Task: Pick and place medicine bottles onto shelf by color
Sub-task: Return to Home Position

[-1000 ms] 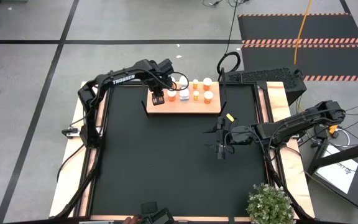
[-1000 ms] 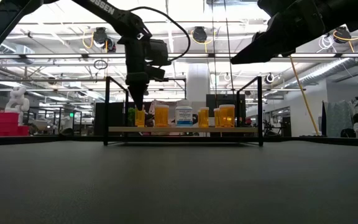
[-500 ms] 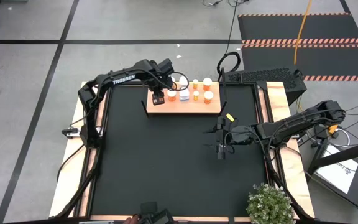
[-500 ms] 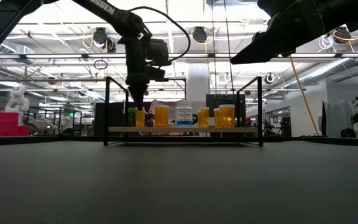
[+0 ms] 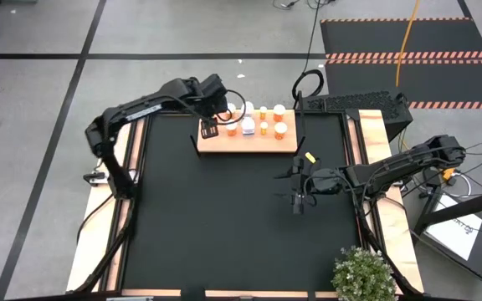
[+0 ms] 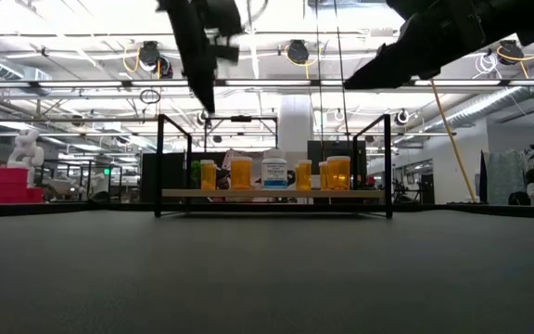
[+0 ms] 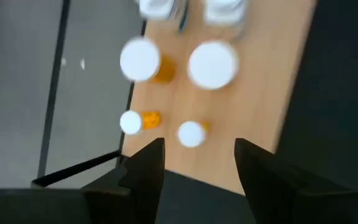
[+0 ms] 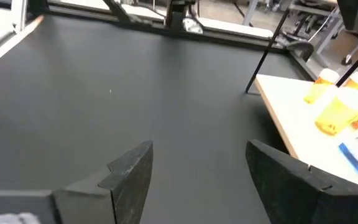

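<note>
Light-wood shelf (image 5: 253, 145): flat rectangle, long axis left-right.
Medicine bottles (image 5: 279, 130): cylinders, upright, caps up.
Left gripper (image 5: 210, 131): fingers apart, empty, above shelf end.
Right gripper (image 5: 296, 203): fingers apart, empty.

Orange medicine bottles (image 6: 240, 173) and two white bottles (image 6: 274, 173) in two rows on shelf (image 6: 272, 194), left gripper (image 6: 208, 100) well above its left end, right gripper (image 6: 360, 80) high

A robotics lab hall: exposed ceiling pipes (image 6: 82, 83), black floor tape (image 5: 141, 57), hazard-striped mats (image 5: 408, 38).
</note>
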You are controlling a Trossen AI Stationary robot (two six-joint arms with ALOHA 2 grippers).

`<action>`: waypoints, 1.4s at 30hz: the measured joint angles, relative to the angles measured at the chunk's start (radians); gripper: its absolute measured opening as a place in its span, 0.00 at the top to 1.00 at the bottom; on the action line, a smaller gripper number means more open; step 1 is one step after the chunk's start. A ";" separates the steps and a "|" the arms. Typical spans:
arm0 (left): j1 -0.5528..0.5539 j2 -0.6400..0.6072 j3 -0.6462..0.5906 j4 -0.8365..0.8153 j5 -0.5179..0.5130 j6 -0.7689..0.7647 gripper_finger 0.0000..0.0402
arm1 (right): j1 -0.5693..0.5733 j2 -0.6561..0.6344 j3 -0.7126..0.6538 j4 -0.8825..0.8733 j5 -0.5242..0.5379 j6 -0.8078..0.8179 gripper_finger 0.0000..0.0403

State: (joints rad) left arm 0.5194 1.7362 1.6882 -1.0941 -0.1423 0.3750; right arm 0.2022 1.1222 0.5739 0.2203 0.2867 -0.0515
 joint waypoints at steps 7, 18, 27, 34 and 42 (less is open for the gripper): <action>-0.146 -0.150 0.000 0.010 0.011 -0.032 0.51 | 0.000 -0.106 0.000 -0.012 0.000 -0.044 0.39; -0.345 -0.397 -0.292 0.242 0.001 -0.109 0.51 | 0.000 -0.353 0.000 -0.243 -0.002 -0.057 0.68; -0.404 -0.636 -0.679 0.629 -0.001 -0.160 0.54 | -0.020 -0.400 0.000 -0.319 -0.004 -0.085 0.95; -0.421 -0.759 -0.930 0.901 0.001 -0.142 0.75 | -0.032 -0.400 -0.009 -0.330 -0.004 -0.045 0.98; -0.421 -0.789 -1.151 1.153 0.062 -0.145 0.96 | -0.033 -0.400 -0.181 -0.101 -0.004 -0.052 1.00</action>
State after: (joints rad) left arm 0.0982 0.9470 0.5376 0.0586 -0.0807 0.2295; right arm 0.1692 0.7219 0.3925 0.1189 0.2827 -0.1038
